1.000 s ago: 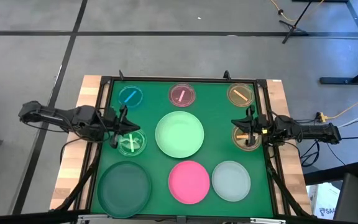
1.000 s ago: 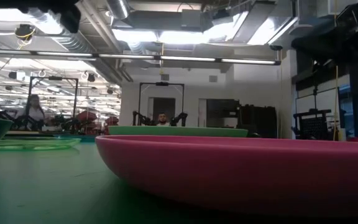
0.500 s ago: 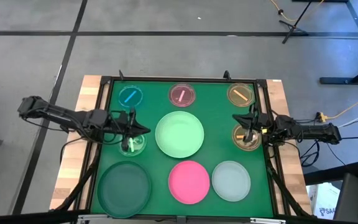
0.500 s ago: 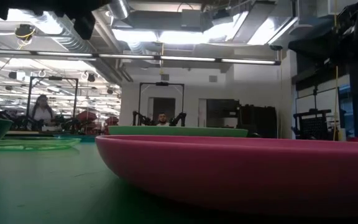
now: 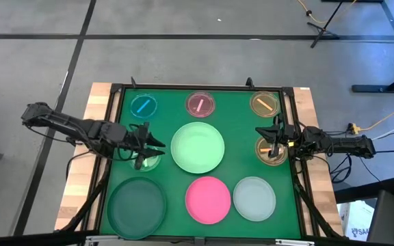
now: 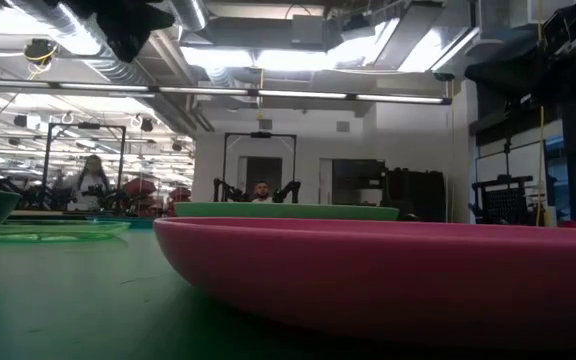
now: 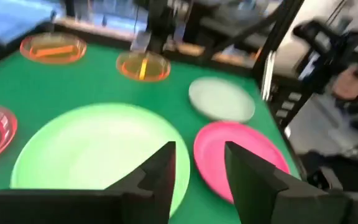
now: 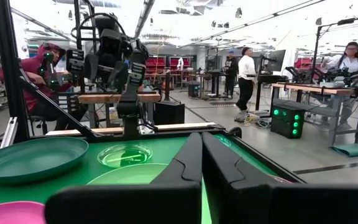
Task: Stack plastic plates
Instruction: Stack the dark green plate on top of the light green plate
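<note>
Nine plastic plates lie apart on the green mat (image 5: pixel 238 130). The large ones are light green (image 5: pixel 198 147), dark green (image 5: pixel 137 205), pink (image 5: pixel 208 199) and pale grey-white (image 5: pixel 254 198). The small ones are blue (image 5: pixel 143 106), pink (image 5: pixel 201 104), amber (image 5: pixel 265 103), brown (image 5: pixel 271 152) and green (image 5: pixel 144 160). My left gripper (image 5: pixel 149 142) hangs open above the small green plate, beside the light green plate (image 7: pixel 98 149). My right gripper (image 5: pixel 269 140) is shut above the brown plate. Both grippers stay clear of the mat.
A raised dark frame (image 5: pixel 200 87) borders the mat, with wooden table edges (image 5: pixel 96 102) outside it. People and workbenches show in the room beyond. Bare mat lies between the plates.
My left gripper has moved slightly toward the table's right edge, still above the small green plate. No plate has moved.
</note>
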You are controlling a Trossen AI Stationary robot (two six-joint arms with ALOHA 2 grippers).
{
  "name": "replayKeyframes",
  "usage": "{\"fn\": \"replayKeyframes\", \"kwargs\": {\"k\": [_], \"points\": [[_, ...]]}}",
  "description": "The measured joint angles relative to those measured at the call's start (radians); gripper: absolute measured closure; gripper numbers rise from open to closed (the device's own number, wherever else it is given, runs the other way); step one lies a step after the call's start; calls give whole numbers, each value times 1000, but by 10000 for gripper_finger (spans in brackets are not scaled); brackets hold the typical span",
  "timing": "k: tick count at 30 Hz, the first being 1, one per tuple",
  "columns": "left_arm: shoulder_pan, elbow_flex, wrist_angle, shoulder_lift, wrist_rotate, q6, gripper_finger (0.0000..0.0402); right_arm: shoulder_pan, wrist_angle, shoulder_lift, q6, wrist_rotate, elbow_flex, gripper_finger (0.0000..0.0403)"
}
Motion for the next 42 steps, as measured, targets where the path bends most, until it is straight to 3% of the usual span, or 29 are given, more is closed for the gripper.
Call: {"fn": "replayKeyframes", "kwargs": {"k": [7, 19, 26, 37, 42], "points": [[-60, 179, -299, 68, -40, -95, 264, 0, 2, 0, -1, 1, 0, 403], [-175, 193, -545, 172, -86, -330, 266, 0, 6, 0, -3, 10, 0, 403], [-215, 193, -579, 256, 18, -482, 266, 0, 6, 0, -29, 19, 0, 403], [-285, 193, -584, 439, 80, -479, 266, 0, 6, 0, -30, 50, 0, 403], [-288, 193, -584, 510, 155, -498, 266, 0, 6, 0, -30, 49, 0, 403]]}}
